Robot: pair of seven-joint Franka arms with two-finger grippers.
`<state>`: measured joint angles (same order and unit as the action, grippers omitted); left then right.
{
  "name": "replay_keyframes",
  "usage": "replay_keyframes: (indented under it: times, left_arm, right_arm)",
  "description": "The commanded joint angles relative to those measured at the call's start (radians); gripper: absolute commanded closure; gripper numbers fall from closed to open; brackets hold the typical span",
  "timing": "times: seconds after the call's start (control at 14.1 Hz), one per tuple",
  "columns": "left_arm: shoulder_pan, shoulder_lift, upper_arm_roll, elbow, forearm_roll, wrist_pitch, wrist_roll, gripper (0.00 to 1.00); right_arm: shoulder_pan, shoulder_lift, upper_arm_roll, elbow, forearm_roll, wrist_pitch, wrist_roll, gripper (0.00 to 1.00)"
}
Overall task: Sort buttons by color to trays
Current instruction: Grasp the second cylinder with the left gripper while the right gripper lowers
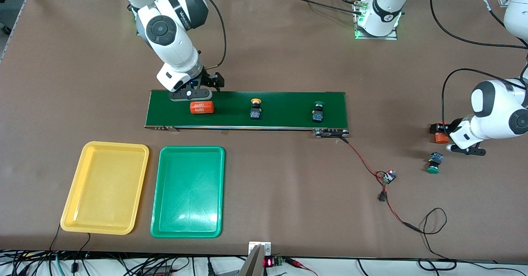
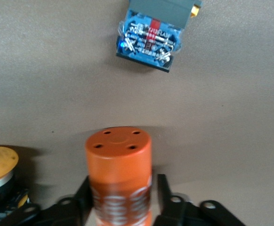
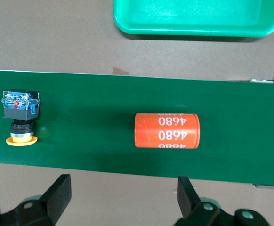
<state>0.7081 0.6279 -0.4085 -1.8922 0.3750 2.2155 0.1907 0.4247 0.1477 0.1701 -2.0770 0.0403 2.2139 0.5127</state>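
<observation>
brown worktop (image 1: 288, 185), dark green belt (image 1: 284, 107) across its middle, yellow tray (image 1: 72, 210) and green tray (image 1: 159, 226) empty, nearer the front camera. right pincer (image 1: 194, 93) spread wide over the 4680 cylinder (image 1: 202, 107), whose long axis runs along the belt. yellow button (image 1: 255, 109) and green button (image 1: 318, 112) lie on the belt, toward the left arm's end. left pincer (image 2: 123, 197) is closing on an orange cylinder (image 2: 119, 174); another green button (image 1: 434, 162) lies just beside it.

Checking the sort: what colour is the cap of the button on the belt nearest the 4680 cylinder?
Yellow-orange, clearest in the right wrist view.
</observation>
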Motion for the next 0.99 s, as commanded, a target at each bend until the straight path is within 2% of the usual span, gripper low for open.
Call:
replay_keyframes:
  times: [0.0,0.21,0.49,0.71,0.92]
  left_arm:
    - [-0.004,-0.031,-0.012,0.007,0.022,-0.014,0.01,1.0]
    - [-0.051,-0.132,-0.023,0.007,0.019,-0.103,-0.005,1.0]
    - [-0.128,-0.264,-0.059,0.005,-0.002,-0.233,-0.036,1.0]
    - [-0.186,-0.298,-0.07,-0.017,-0.07,-0.241,-0.022,1.0]
    - [-0.21,-0.303,-0.145,-0.048,-0.073,-0.243,0.158,1.0]
  right_arm:
    - [0.048,0.078,-0.01,0.084,-0.042,-0.005,0.046,0.0]
    - [0.078,0.134,-0.017,0.139,-0.042,0.001,0.086,0.0]
    - [0.163,0.225,-0.087,0.23,-0.042,0.001,0.121,0.0]
    - [0.177,0.265,-0.101,0.267,-0.042,0.004,0.122,0.0]
    - [0.187,0.288,-0.103,0.273,-0.04,0.027,0.122,0.0]
